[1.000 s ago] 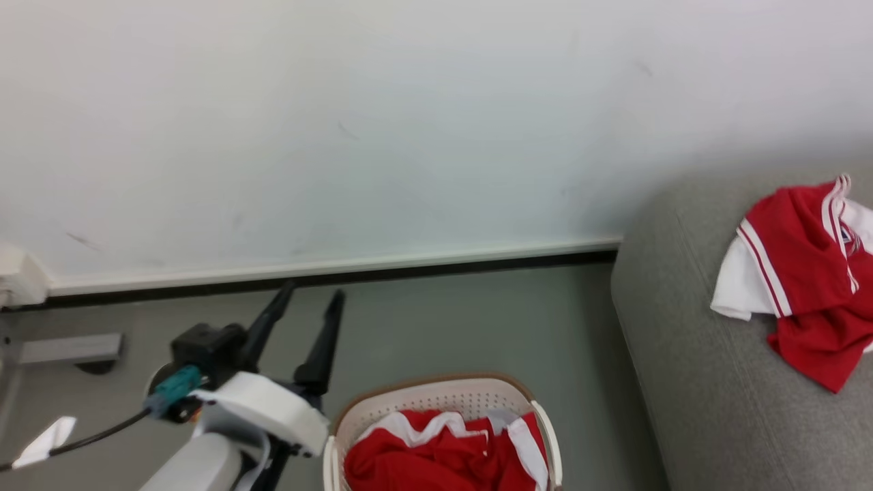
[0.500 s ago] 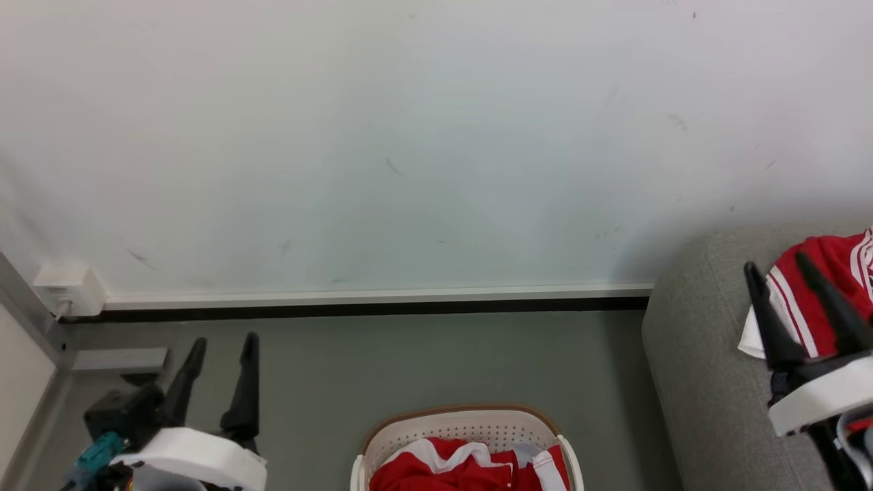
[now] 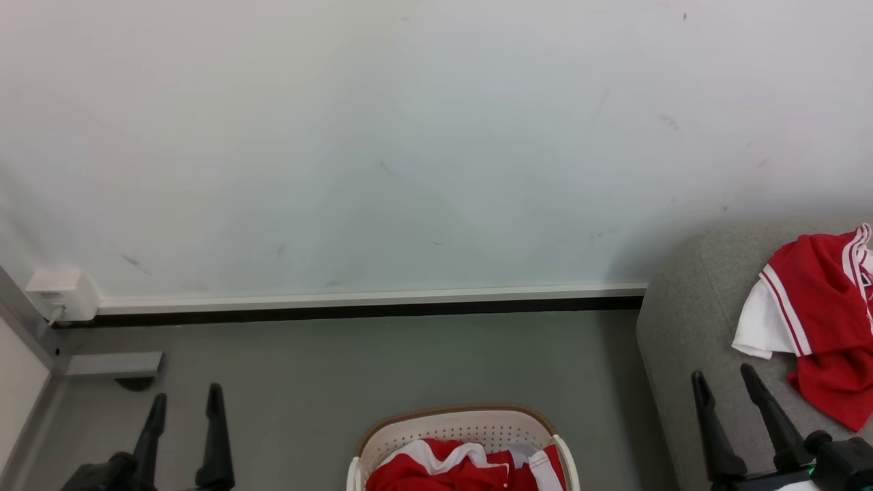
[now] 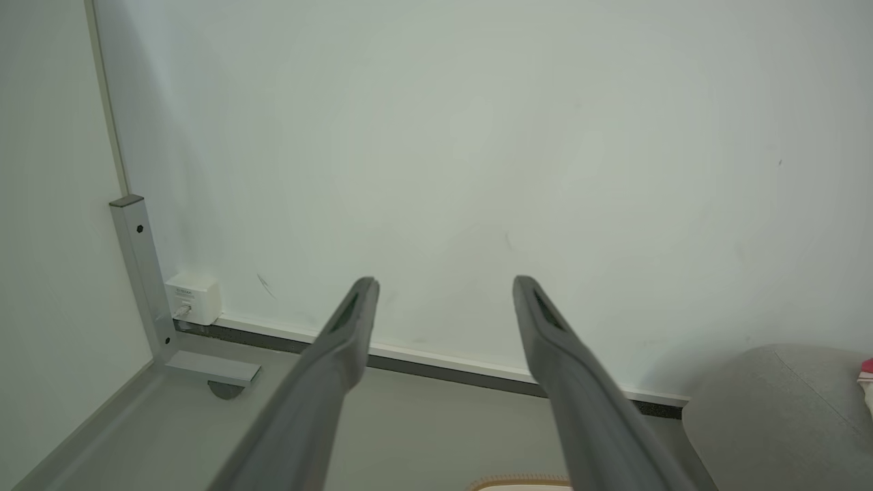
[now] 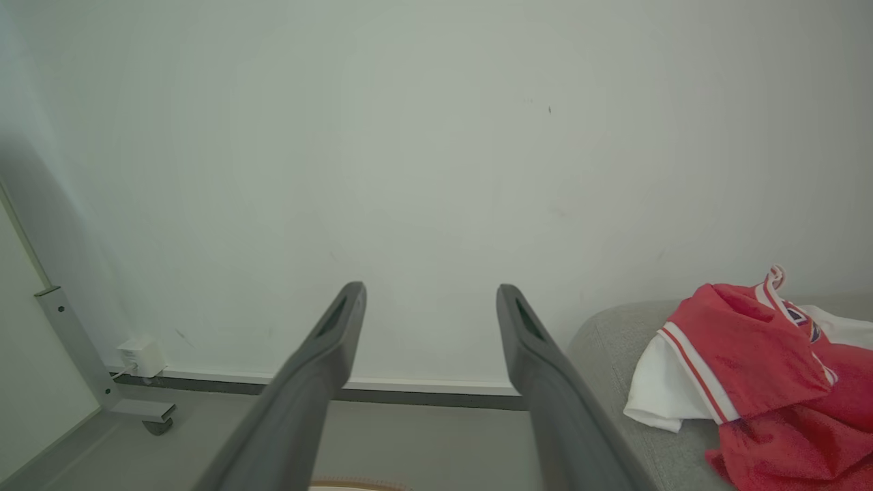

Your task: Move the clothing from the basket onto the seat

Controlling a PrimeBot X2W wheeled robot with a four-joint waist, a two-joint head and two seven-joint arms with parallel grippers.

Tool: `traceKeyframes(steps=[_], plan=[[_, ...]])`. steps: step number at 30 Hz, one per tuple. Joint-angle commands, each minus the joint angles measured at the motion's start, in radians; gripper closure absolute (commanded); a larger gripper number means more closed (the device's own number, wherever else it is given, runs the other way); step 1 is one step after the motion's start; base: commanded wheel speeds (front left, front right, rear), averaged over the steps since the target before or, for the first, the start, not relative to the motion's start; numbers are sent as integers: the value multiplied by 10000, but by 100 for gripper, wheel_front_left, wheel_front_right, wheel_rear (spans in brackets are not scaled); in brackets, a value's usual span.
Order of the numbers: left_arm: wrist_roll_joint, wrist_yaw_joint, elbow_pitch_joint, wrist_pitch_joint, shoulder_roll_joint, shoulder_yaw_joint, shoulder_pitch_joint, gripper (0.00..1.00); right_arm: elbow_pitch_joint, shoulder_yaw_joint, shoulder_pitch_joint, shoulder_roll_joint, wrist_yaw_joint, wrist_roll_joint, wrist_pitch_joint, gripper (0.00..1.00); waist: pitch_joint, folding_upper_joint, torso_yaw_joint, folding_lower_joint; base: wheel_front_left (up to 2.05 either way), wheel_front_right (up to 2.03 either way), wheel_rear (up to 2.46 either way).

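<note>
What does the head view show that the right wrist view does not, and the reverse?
The head view adds the red clothing lying in the basket and the open left gripper. The right wrist view adds the long slots in its fingers. Both share the open right gripper, the red jersey on the grey seat and the white wall box.

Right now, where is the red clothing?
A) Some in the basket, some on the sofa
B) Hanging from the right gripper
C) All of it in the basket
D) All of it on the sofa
A: one red jersey lies on the grey sofa, more red garments sit in the basket, and the left gripper and right gripper are open, holding nothing.
</note>
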Motion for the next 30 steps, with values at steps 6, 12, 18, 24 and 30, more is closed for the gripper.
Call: traceKeyframes(steps=[6, 12, 18, 24, 30], plan=[[907, -491, 171, -4, -567, 574, 268, 0, -72, -100, 370, 393, -26, -501, -32, 0, 23, -1, -12, 1, 0, 0, 0], [1458, -844, 265, -4, -1027, 931, 225, 0, -48, -25, 101, 287, -26, -641, -31, 0, 40, -1, -14, 1, 0, 0, 0], [1776, -1137, 350, -4, -1277, 1213, 137, 0, -1, 33, -55, 248, -26, -650, -31, 0, 55, -1, -25, 1, 0, 0, 0], [2025, -1355, 411, -5, -1454, 1462, 102, 0, 48, 85, -111, 257, -26, -612, -31, 0, 81, -1, -44, 1, 0, 0, 0], [2127, -1531, 435, -5, -1590, 1654, 65, 0, 87, 114, -232, 225, -26, -567, -32, 0, 134, -1, -122, 1, 0, 0, 0]])
